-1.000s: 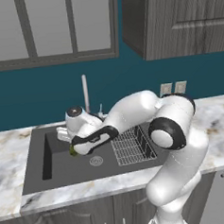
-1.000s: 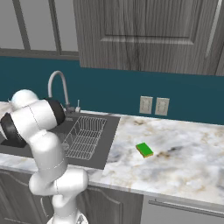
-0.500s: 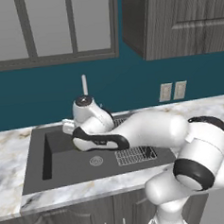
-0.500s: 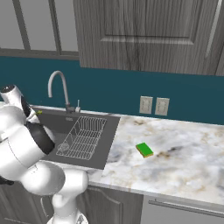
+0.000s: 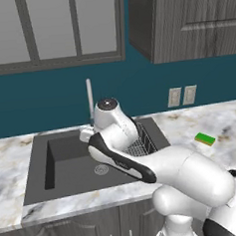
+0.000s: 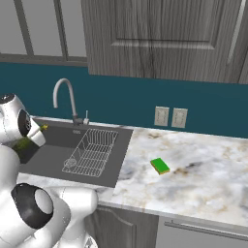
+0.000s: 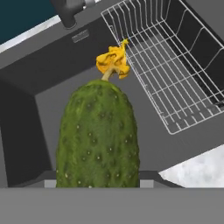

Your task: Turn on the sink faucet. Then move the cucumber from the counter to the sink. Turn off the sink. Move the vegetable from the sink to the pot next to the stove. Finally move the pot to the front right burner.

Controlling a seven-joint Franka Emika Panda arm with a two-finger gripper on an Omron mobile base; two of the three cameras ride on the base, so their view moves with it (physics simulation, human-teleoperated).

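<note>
1. Hand view has the cucumber (image 7: pixel 98 135) standing straight out from the gripper, bumpy and dark green, with a yellow flower (image 7: pixel 113 61) at its far tip.
2. The fingertips are hidden behind the cucumber's base, so their spread cannot be read directly; the cucumber hangs above the sink (image 7: pixel 52 65) with nothing under it, so the gripper is closed on it.
3. Beyond the cucumber's tip lies the dark sink floor, and to the right of it the wire rack (image 7: pixel 175 65) sits inside the sink.
4. Past the flower, at the far edge of the sink, the dark faucet base (image 7: pixel 72 11) stands.
5. Below and right of the rack, a corner of the marble table (image 7: pixel 197 168) shows.
6. Right base view shows the cucumber (image 6: pixel 22 144) as a green patch below the white wrist, over the left part of the sink (image 6: pixel 53 155).
7. The faucet (image 6: pixel 65 97) arches behind the gripper there, with the rack (image 6: pixel 92 151) to the right.
8. A green sponge (image 6: pixel 160 166) lies on the table (image 6: pixel 203 174) well to the right of the gripper, apart from the sink.
9. Left base view shows the arm reaching over the sink (image 5: pixel 68 163), with the faucet (image 5: pixel 90 99) just behind the wrist.
</note>
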